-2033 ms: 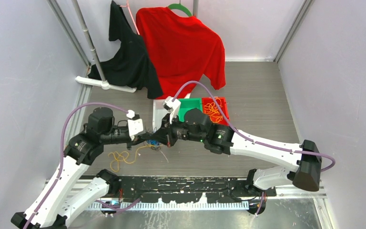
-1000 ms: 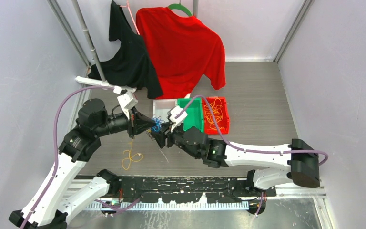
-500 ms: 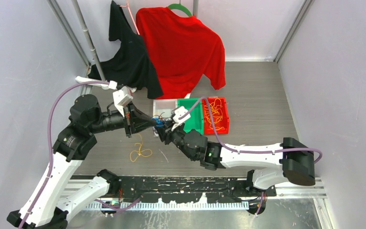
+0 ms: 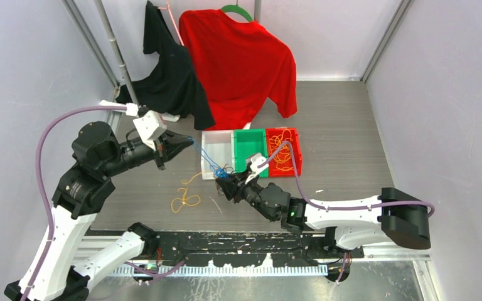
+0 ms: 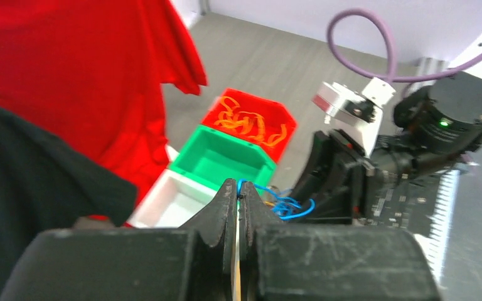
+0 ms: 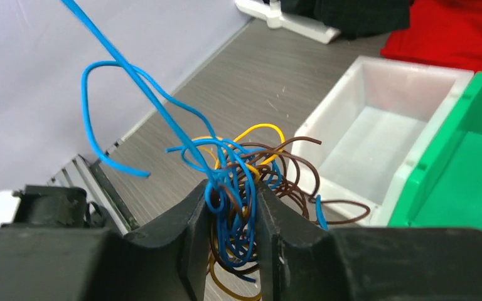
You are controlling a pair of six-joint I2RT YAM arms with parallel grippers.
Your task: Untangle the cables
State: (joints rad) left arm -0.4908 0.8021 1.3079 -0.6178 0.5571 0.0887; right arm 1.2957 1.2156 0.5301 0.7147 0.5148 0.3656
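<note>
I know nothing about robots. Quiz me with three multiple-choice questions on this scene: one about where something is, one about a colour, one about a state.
1. Where do the orange cables lie piled up? A white bin; B green bin; C red bin.
2. What colour is the stretched cable between the two arms? A blue; B orange; C brown.
3. How are the left arm's fingers? A wide open; B shut on the stretched cable; C out of view.

Answers: 1 C, the orange loops sit in the red bin. 2 A, a blue line runs taut from the left arm to the tangle pinched by the right arm's fingers. 3 B, the tips meet with the cable between them.
</note>
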